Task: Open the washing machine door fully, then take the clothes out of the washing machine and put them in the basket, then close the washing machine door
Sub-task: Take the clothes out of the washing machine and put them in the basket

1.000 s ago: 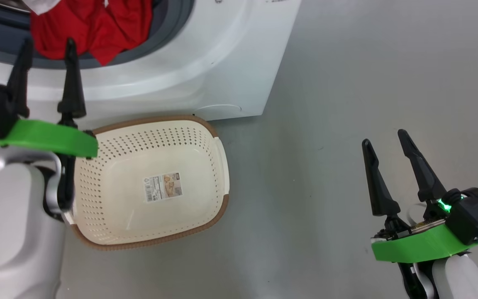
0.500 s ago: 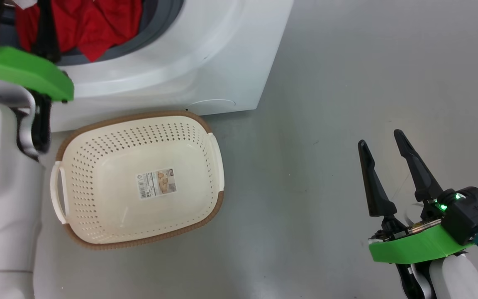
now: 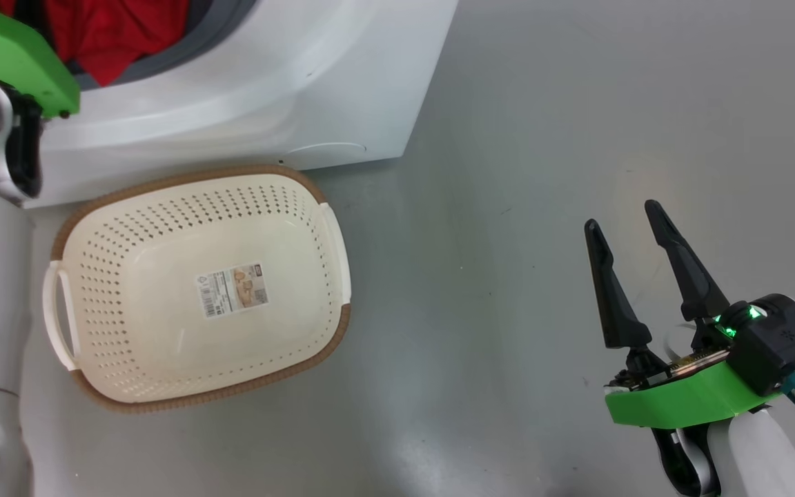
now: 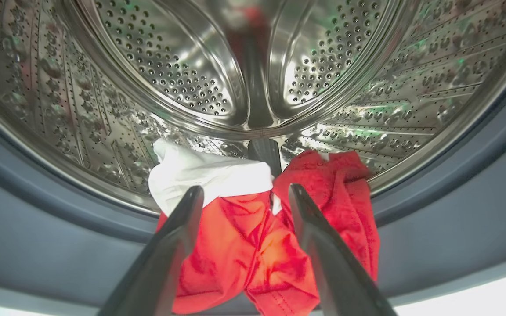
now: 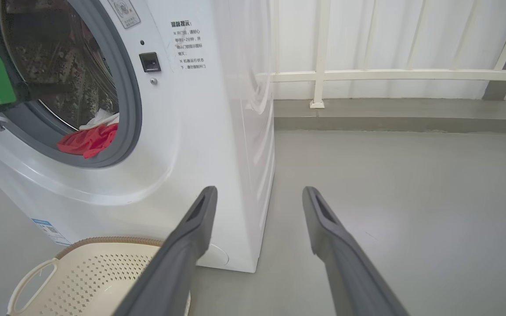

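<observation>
The washing machine (image 3: 266, 90) stands with its mouth uncovered; the washing machine door is out of view. The red clothes (image 4: 244, 250), with a white part (image 4: 200, 175), lie at the drum's front lip, draped over the grey rubber ring (image 4: 37, 228). My left gripper (image 4: 245, 191) is open at the mouth, one finger on either side of the red heap, just above it; I cannot tell whether they touch. The cream basket (image 3: 183, 178) sits empty on the floor before the machine. My right gripper (image 3: 620, 215) hangs open over bare floor, right of the basket, holding nothing.
My left forearm with its green wrist plate (image 3: 11, 55) crosses the head view's left edge, beside the basket's left handle (image 3: 59, 317). In the right wrist view a white railing (image 5: 367, 74) and a low kerb run behind the machine (image 5: 218, 131). Grey floor (image 3: 577, 103) spreads to the right.
My left arm has moved towards the drum, its fingers leaving the head view's top. The head view has shifted, sliding basket and machine leftward. The right gripper has barely moved.
</observation>
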